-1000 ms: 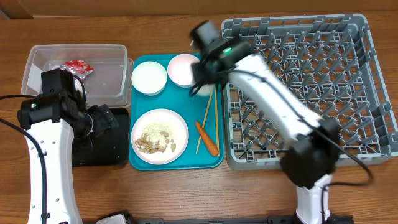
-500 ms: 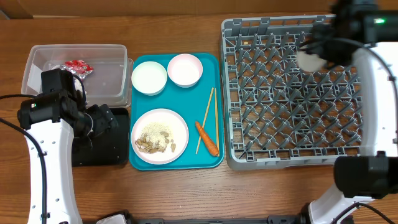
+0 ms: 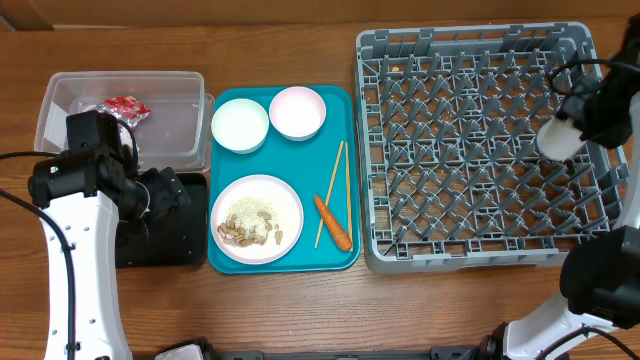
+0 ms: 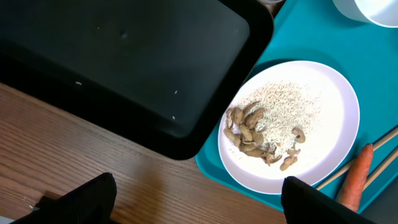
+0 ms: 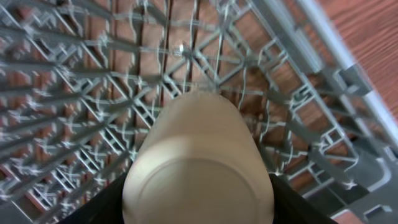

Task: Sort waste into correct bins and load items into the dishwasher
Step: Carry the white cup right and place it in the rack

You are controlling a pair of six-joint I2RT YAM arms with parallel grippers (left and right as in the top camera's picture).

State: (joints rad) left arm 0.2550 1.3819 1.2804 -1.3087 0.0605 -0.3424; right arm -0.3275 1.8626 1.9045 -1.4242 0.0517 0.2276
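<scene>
Right wrist view: the right gripper [image 5: 199,208] is clamped on the white cup [image 5: 198,143]. The cup's flat bottom faces the camera. The cup hangs over the grey dish rack [image 3: 470,150], near its right edge. The left gripper [image 4: 199,202] has its fingers wide apart and holds nothing. It is by a corner of the black tray [image 4: 124,62], near the white plate [image 4: 339,124].

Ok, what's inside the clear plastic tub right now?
A crumpled red-and-silver wrapper lies in the clear tub. The left arm covers the tub's near part, so anything there is hidden.
</scene>
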